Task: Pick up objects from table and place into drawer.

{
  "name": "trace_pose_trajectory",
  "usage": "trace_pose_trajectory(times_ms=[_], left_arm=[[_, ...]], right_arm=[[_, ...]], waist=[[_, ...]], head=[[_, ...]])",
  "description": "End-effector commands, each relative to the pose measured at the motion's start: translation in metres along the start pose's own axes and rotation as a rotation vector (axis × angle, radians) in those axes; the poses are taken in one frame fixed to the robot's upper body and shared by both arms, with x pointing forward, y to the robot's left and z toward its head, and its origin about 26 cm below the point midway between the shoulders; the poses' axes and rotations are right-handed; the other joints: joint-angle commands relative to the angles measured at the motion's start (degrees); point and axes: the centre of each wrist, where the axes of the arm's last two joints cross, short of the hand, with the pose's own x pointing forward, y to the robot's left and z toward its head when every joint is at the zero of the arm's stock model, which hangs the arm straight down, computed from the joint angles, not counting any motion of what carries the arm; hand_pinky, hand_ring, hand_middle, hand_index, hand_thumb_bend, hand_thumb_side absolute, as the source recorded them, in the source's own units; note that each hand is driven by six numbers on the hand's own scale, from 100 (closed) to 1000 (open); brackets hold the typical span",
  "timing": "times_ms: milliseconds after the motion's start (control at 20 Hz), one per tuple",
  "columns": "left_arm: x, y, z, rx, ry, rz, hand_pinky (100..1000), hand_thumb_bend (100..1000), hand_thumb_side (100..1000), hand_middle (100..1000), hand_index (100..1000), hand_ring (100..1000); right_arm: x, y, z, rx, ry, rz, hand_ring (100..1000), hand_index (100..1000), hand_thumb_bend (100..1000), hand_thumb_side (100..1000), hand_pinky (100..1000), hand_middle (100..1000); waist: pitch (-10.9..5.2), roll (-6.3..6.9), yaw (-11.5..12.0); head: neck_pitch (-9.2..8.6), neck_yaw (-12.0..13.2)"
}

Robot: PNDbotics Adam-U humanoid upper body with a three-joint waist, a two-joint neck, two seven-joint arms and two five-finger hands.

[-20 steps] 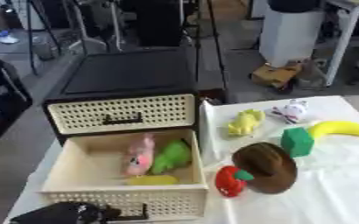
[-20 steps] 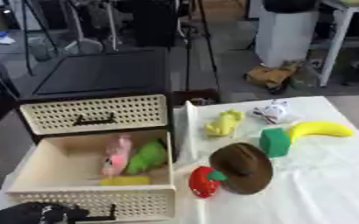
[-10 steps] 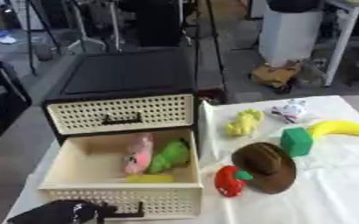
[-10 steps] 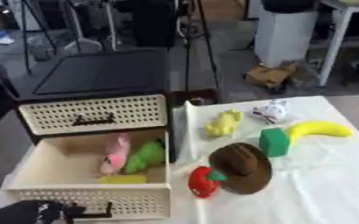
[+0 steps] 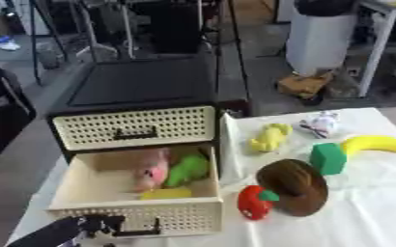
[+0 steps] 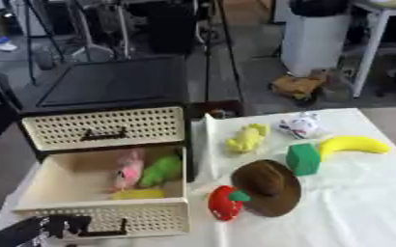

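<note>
Left eye view shows no readable writing; left hand (image 5: 83, 227) fingers unclear beside the open drawer (image 5: 134, 212).

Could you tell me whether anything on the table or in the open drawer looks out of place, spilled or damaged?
Nothing stands out. The open drawer holds a pink toy, a green toy and a yellow item, none spilled. The banana, green block, brown hat and red toy lie on the white cloth, apparently undamaged.
</note>
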Motion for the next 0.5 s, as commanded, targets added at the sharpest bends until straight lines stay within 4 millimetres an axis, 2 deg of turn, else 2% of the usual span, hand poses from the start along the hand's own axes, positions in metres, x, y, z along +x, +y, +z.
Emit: trace_pose_trajectory(times_ms=[50, 300, 500], left_arm=[[0.0009, 0.0202, 0.0021, 0.063, 0.01, 0.036, 656, 100, 1000, 769, 1000, 656], [0.0008, 0.0217, 0.0029, 0.056, 0.035, 0.137, 645, 100, 1000, 677, 1000, 645], [0.003, 0.0246, 0.0036, 0.046, 0.021, 0.192, 666, 100, 1000, 747, 1000, 685]], right_arm=[[0.005, -0.0024, -0.0079, 0.012, -0.031, 0.013, 770, 780, 300, 1000, 701, 641], [0.0051, -0.0022, -0.0087, 0.013, -0.034, 0.012, 770, 780, 302, 1000, 702, 640], [0.005, -0.0023, -0.0083, 0.014, -0.033, 0.014, 770, 780, 309, 1000, 702, 638]], waist=[[-0.47, -0.14, 0.0], [-0.28, -0.08, -0.11], [-0.14, -0.05, -0.12]], head=[[-0.84, -0.24], [-0.98, -0.64], [-0.93, -0.83]])
